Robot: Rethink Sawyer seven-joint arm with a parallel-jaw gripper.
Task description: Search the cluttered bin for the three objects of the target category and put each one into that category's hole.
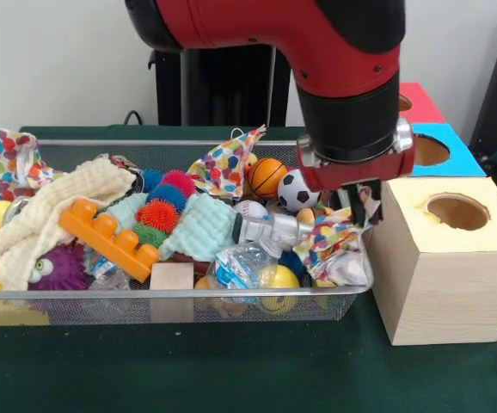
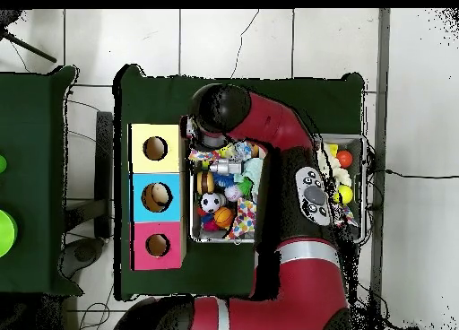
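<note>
Gripper (image 1: 360, 205) hangs low over the right end of the wire bin (image 1: 188, 294), right at a polka-dot cloth (image 1: 334, 237) bunched there. You can tell from the front view that it is closed on the cloth, holding it; in the overhead view the arm (image 2: 269, 129) covers it.

You will find three balls clustered just left of the gripper, toward the bin's far side: a basketball (image 1: 267, 176), a soccer ball (image 1: 296, 191) touching it on the right, and a small baseball (image 1: 250, 209) just in front of them.

Look left for the orange block (image 1: 111, 237). It lies flat, studs up, on the cream cloth (image 1: 51, 211), and its long axis runs from far left to near right. The bin's own long axis runs left to right.

Beside the bin's right end stands the yellow-topped wooden box (image 1: 438, 275), with its round hole (image 1: 457, 211) facing up. Behind it you see the blue box (image 1: 455, 155) and then the red box (image 1: 420, 101), the row running away from you.
</note>
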